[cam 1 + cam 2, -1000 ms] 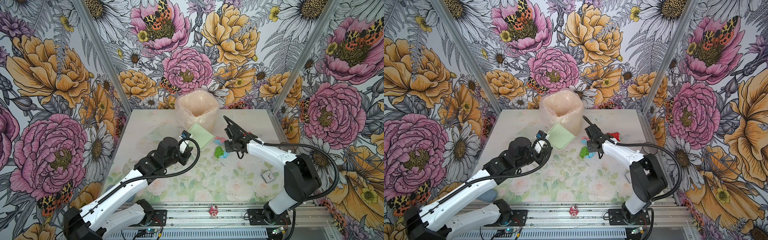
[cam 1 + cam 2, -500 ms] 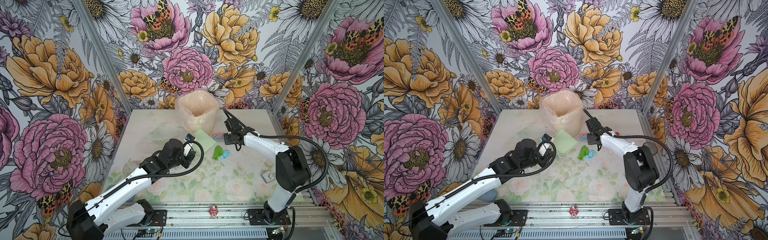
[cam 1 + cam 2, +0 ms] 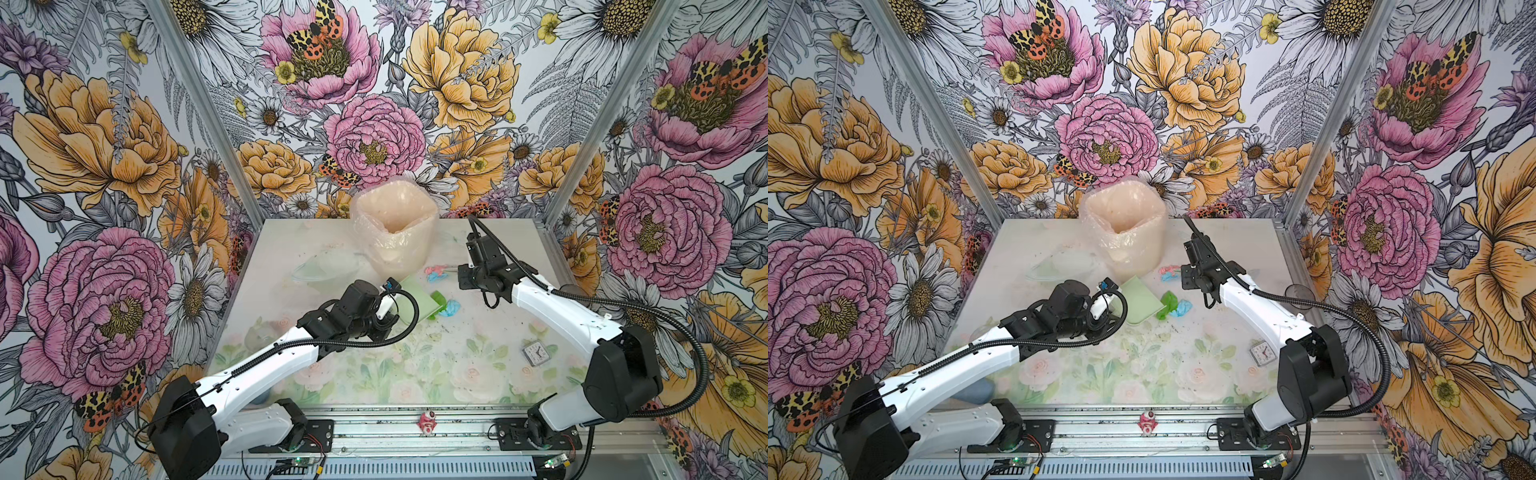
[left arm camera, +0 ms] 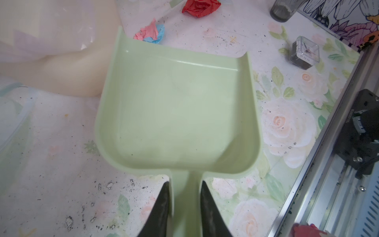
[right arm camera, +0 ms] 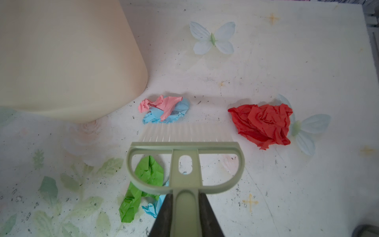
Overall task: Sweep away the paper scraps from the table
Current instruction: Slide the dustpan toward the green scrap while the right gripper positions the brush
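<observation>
grips the handle of the pale green dustpan (image 4: 176, 106) tight in the left hand (image 4: 184, 184), pan at centre frame in both top views, just below the bagged bin (image 3: 395, 232). clamps the brush (image 5: 185, 147) handle in the right hand (image 5: 185, 197), bristle tips above the table, short of a pink-and-blue paper scrap (image 5: 164, 109), right of the bin. shows a red scrap (image 5: 262, 123) near the bristles' other end, and a green scrap (image 3: 436, 301) with a blue scrap (image 3: 453, 307) against the pan's right edge
</observation>
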`<state>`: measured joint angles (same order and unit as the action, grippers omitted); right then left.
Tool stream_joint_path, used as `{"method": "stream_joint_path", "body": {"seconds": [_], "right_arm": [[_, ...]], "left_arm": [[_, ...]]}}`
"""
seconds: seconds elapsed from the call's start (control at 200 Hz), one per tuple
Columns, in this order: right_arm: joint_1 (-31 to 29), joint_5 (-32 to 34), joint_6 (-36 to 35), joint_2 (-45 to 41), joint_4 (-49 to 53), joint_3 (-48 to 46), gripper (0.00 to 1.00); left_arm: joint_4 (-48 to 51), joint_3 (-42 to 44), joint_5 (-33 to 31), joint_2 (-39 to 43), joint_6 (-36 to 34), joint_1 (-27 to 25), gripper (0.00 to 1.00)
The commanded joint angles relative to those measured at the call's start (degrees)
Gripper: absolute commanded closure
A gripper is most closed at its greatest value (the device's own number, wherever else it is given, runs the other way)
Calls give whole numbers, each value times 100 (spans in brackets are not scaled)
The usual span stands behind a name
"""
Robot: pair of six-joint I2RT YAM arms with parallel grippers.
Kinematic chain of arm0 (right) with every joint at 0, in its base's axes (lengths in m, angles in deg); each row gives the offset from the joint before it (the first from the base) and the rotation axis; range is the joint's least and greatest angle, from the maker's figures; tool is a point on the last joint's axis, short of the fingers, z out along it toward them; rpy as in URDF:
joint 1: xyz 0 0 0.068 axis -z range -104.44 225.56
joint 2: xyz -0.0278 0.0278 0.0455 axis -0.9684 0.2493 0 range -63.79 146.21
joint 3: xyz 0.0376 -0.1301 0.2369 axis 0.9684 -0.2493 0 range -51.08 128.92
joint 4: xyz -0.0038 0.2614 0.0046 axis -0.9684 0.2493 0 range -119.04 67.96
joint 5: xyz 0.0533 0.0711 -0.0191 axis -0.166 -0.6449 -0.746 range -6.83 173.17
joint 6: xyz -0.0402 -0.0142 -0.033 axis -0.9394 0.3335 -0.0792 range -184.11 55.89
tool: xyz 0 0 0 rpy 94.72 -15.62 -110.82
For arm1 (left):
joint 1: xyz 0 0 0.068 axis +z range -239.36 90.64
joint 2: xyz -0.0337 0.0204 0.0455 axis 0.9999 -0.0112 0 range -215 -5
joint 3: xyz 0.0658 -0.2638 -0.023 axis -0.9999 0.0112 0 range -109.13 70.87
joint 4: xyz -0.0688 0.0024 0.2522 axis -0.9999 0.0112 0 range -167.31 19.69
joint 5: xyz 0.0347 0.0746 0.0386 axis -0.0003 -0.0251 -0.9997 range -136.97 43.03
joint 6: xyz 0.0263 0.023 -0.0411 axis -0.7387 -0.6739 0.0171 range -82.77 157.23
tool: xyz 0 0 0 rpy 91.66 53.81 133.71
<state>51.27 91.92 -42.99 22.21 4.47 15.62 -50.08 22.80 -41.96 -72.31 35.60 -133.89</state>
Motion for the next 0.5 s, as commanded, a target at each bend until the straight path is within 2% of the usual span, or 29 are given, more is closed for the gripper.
{"method": "stream_joint_path", "body": {"seconds": [0.0,0.495], "right_arm": [[1,-194,303,69,-80,-168,100],[-66,-146,586,419,-109,-219,100]], "left_arm": [[27,122,144,-129,-56,-137,100],[103,106,-193,-787,131,-706,100]]}}
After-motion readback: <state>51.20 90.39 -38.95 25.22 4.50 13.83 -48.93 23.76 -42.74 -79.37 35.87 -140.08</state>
